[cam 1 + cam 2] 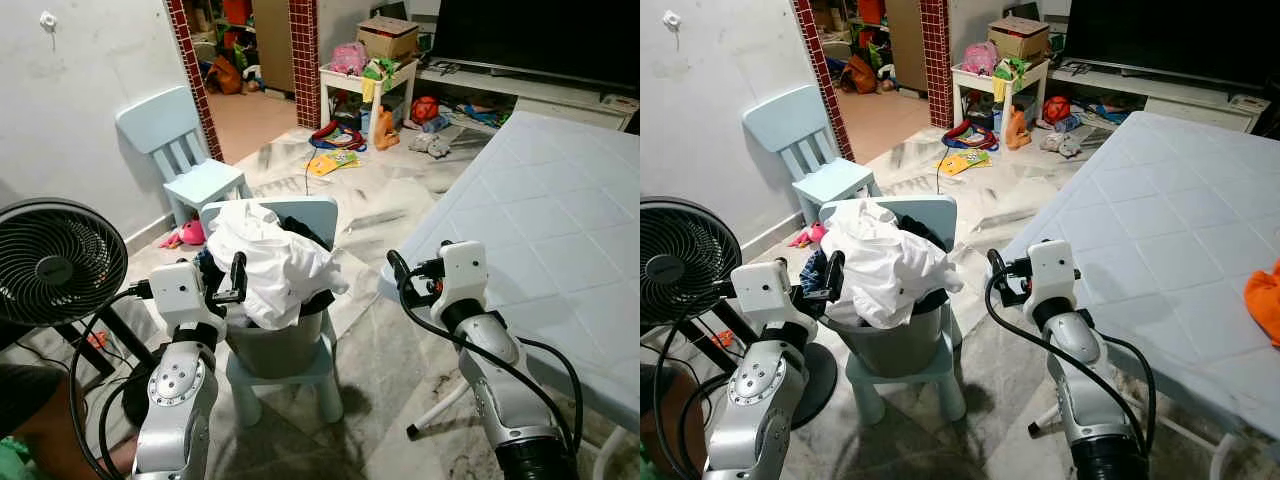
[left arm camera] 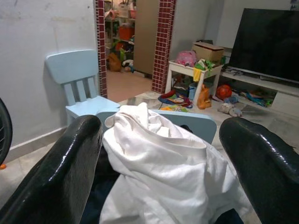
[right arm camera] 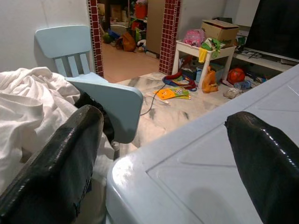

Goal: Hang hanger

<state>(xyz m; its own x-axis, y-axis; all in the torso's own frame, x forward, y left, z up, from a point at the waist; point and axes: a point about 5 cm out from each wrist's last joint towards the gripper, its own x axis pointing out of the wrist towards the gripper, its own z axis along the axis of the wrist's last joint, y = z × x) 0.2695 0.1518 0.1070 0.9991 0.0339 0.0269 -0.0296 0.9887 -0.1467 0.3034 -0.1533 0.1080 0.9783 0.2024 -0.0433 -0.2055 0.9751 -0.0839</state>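
A grey laundry basket stands on a small pale blue chair. It is heaped with a crumpled white garment over darker clothes. My left gripper is raised at the basket's left rim, open. In the left wrist view its fingers frame the white garment with nothing between them. My right gripper hovers open to the right of the basket, at the near corner of the pale blue table. Its fingers hold nothing.
A black floor fan stands close on the left, with part of a person below it. A second blue chair is by the wall. An orange cloth lies on the table. Toys litter the far floor.
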